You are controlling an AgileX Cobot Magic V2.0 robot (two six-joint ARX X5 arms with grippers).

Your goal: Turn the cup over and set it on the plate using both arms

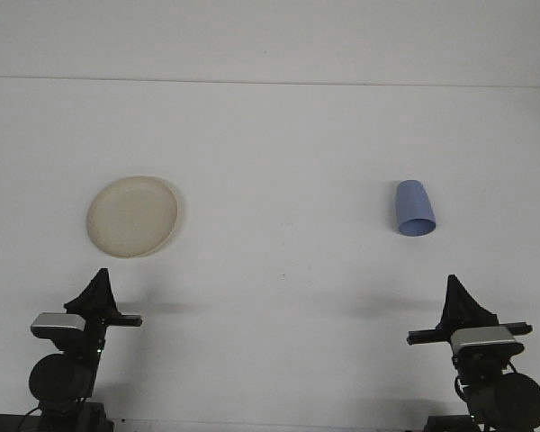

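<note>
Here, left tool (99, 281) and right tool (456, 290) both narrow, empty, well short of cup (414, 209), plate (131, 216)

No text, label, brand, number or sign can be read anywhere in the front view. The round cream plastic plate (131, 216), the pale blue plastic cup (414, 209) lying on its side and the plain white counter (279, 180) all show bare, unmarked surfaces, and the arms' camera housings show nothing legible.
</note>
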